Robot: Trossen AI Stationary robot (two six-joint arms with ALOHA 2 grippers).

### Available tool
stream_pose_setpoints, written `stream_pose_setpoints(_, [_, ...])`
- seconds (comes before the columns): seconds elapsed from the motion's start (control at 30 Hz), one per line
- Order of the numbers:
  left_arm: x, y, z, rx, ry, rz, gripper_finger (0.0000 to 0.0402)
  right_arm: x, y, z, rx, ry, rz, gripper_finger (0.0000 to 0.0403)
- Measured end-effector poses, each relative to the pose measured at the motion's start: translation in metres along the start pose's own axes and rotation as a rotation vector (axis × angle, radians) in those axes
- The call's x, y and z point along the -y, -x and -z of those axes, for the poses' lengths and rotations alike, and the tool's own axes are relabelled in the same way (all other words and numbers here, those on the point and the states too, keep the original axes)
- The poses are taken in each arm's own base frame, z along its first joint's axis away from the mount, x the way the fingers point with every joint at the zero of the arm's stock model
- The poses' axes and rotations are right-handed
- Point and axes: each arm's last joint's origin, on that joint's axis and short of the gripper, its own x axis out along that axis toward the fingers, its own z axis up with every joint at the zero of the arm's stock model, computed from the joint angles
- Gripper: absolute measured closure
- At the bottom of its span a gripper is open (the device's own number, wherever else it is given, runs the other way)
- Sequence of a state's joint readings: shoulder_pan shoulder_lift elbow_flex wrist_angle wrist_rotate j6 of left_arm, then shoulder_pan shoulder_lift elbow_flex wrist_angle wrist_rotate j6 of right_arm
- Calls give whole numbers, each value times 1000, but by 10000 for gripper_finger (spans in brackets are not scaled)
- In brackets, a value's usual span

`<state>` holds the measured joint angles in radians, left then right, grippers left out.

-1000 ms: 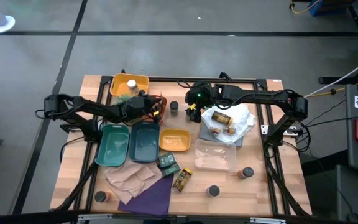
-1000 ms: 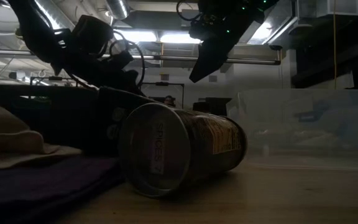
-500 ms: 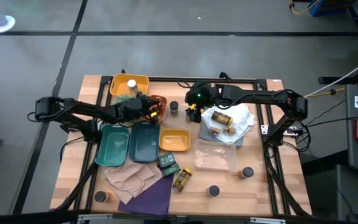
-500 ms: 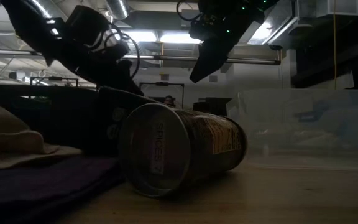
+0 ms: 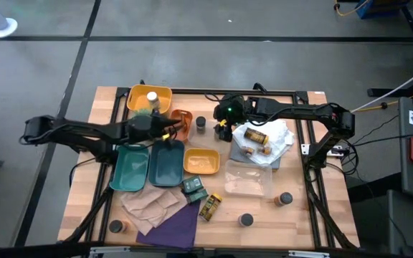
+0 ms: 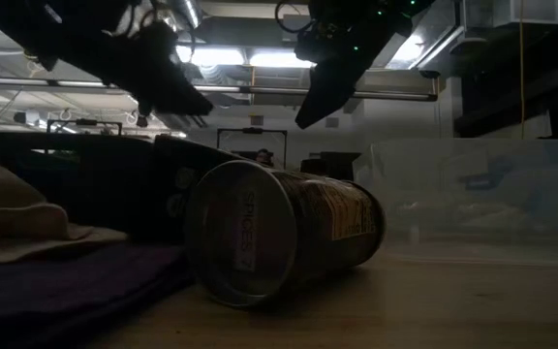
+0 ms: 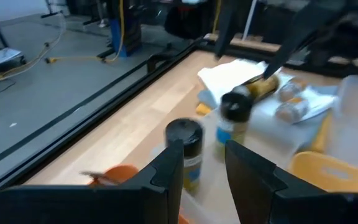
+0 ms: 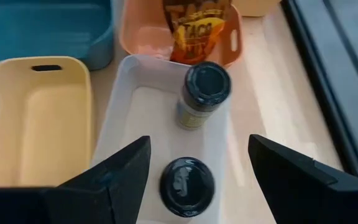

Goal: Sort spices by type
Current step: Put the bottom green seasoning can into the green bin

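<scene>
Two spice jars with dark lids stand in a clear tray point(image 8: 166, 124), one point(image 8: 205, 87) farther from my right gripper and one point(image 8: 186, 185) below it. My right gripper point(image 8: 201, 180) hangs open above them, at mid-table point(image 5: 223, 127). My left gripper point(image 5: 171, 130) hovers over the near edge of the orange tray point(image 5: 181, 118). It is open by a narrow gap point(image 7: 205, 171) with nothing in it. More spice jars lie on a white cloth point(image 5: 264, 140). One stands in the far yellow tray point(image 5: 149, 97). Others stand loose near the front point(image 5: 285, 198) point(image 5: 246, 220) point(image 5: 115, 226).
A taco packet point(image 8: 202, 28) lies in the orange tray. Two teal trays point(image 5: 131, 166) point(image 5: 165, 163) and a yellow tray point(image 5: 201, 161) sit at mid-table. A clear box point(image 5: 248, 179), a green packet point(image 5: 192, 188), a tipped jar point(image 6: 279, 233), brown cloth and purple cloth point(image 5: 174, 226) fill the front.
My left gripper has drawn back from the orange tray toward the table's left edge and has risen. Its finger gap looks unchanged.
</scene>
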<state>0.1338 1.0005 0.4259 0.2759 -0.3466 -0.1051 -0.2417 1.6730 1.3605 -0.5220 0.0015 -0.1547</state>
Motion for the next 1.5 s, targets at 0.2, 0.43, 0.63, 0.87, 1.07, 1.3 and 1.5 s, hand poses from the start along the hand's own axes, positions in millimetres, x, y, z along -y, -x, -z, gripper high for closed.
stream_pose_setpoints(0.2, [7,21,-8,38,0,70,300,-6,0,-1,13,17,-81,132])
stream_pose_setpoints(0.43, [18,35,-11,64,7,150,300,-41,2,-5,26,180,-144,132])
stream_pose_setpoints(0.63, [25,39,-10,65,-3,193,300,-88,7,-5,41,314,-230,132])
stream_pose_setpoints(0.87, [30,41,-9,58,-13,224,300,-133,17,-2,55,381,-315,132])
stream_pose_setpoints(1.07, [34,44,-8,56,-9,249,300,-153,22,-3,84,295,-355,132])
stream_pose_setpoints(1.3, [39,46,-7,48,19,279,300,-177,17,-2,118,323,-394,132])
stream_pose_setpoints(1.5, [41,47,-1,0,-6,285,300,-204,-5,6,115,355,-427,132])
